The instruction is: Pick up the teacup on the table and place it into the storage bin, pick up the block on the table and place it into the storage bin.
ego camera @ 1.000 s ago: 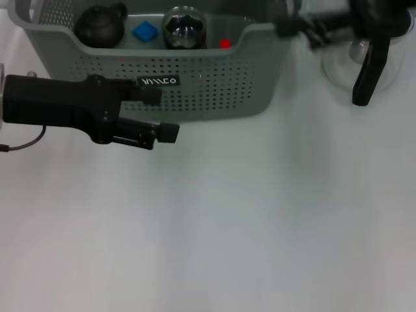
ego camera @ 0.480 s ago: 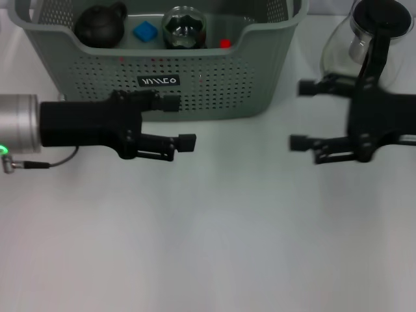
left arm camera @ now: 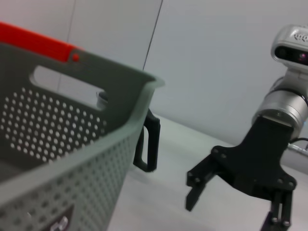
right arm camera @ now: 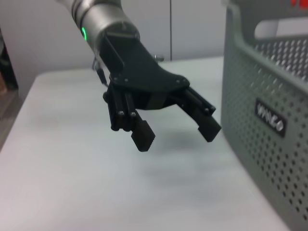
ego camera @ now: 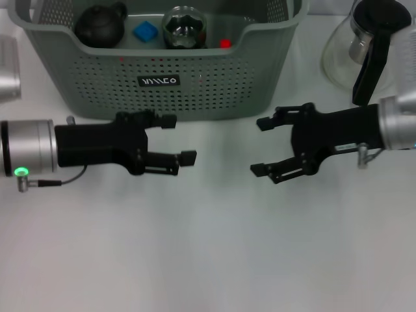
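The bin (ego camera: 195, 78) sits at the far side of the white table (ego camera: 208, 247). It is grey-green, has small holes in its walls and a little white logo (ego camera: 159, 81) on the front. Inside it lie a dark round teapot (ego camera: 101, 26), a blue block (ego camera: 145, 30), a shiny round cup (ego camera: 184, 27) and a small red thing (ego camera: 225, 44). The block is between the teapot and the cup. The red thing is just to the right of the cup.

A glass teapot (ego camera: 367, 49) with a black lid and handle stands on the table to the right of the bin.

The left gripper (ego camera: 172, 140) hangs over the table just in front of the bin, near the logo. Its fingers are spread apart and hold nothing. The right wrist view shows it too, with both fingers (right arm camera: 143, 134) wide and empty beside the bin wall.

The right gripper (ego camera: 261, 146) hangs over the table in front of the bin's right corner. Its fingers are spread apart as well and hold nothing. The two grippers point at each other with bare table between them.
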Motion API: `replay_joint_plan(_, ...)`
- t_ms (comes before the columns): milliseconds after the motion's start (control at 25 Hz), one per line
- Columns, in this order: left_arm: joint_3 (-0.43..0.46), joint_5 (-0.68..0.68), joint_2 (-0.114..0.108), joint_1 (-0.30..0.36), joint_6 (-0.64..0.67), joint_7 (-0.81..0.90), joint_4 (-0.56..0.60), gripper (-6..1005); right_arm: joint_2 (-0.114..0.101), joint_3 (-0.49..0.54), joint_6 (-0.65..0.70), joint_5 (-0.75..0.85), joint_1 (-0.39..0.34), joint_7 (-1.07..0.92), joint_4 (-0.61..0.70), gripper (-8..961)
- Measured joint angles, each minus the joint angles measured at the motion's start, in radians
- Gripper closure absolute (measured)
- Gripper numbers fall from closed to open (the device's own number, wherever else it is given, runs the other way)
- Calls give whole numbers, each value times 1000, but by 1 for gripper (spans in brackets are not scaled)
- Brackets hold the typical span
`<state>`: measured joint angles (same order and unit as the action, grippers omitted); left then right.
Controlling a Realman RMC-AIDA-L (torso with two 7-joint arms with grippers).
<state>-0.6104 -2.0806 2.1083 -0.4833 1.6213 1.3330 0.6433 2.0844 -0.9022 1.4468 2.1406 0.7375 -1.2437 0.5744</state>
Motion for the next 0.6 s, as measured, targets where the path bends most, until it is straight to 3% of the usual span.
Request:
replay_joint_plan(120,-6,-13,2,0,-7,-9,-14,51,12,-18,-25,28,19,-15,-1,26)
replay_joint_plan(600,-8,-44,4,-2,-16,-1,-27,52,13,-31,-25,23,27,-14,6,27)
